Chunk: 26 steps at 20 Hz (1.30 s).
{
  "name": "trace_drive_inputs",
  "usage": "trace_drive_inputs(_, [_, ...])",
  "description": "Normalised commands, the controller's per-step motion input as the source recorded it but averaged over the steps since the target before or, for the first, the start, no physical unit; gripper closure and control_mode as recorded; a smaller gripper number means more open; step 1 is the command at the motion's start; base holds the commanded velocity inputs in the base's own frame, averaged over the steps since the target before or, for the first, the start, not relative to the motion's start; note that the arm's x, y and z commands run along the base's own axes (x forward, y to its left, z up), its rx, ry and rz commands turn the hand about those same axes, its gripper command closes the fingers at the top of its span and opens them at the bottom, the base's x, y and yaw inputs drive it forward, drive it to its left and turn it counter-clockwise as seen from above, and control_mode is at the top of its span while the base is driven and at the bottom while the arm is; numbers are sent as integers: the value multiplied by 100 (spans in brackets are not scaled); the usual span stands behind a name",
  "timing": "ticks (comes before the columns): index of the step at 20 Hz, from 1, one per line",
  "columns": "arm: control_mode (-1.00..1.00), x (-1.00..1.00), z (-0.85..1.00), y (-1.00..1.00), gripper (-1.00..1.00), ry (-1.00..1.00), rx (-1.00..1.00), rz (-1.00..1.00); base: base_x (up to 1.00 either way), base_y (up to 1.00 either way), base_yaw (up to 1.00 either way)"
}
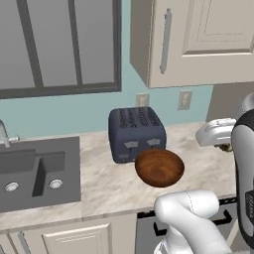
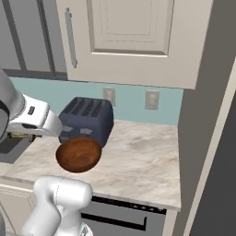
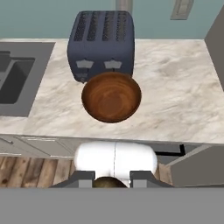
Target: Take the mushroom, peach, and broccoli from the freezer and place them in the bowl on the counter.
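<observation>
Transport phase of a fetch-and-place task. The gripper (image 3: 111, 178) is closed to a narrow gap on a small brown rounded object, most plausibly the mushroom (image 3: 106, 183), of which only the top of the cap shows between the finger tips. In the hand view the gripper is back from the counter (image 3: 175, 96), over the wooden floor in front of the cabinets. The bowl (image 3: 111, 96) stands empty on the counter, directly in front of the toaster (image 3: 103, 43) and just beside it; whether the two touch cannot be told. The sink (image 1: 34, 171) lies well apart to the left.

To do this step well, the hand should travel forward until it is centred above the bowl's hollow, then descend inside the rim before releasing, since a small rounded piece may roll or bounce from the glossy curved wall.

Materials: bowl, reddish-brown wood grain, round and shallow; toaster, dark blue-grey, boxy, slotted top; counter, beige marbled stone; sink, dark grey, matte.
</observation>
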Motion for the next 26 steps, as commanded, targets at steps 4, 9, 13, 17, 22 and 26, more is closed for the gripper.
trace_drive_inputs(4, [100, 0, 0, 0, 100, 0, 0, 0, 44, 7, -5])
trace_drive_inputs(9, [-100, 19, -36, 10, 100, 3, 0, -2, 16, 4, -2])
trace_drive_inputs(13, [-100, 34, -89, 12, 100, 1, 0, -4, 0, 0, 0])
trace_drive_inputs(17, [-100, 38, -87, 0, 100, 2, 0, -2, 0, 0, 0])
trace_drive_inputs(22, [-100, 43, -57, 0, 100, 7, 0, 0, 0, 0, 0])
trace_drive_inputs(26, [-100, 57, -22, 0, 100, 5, 0, 0, 0, 0, 0])
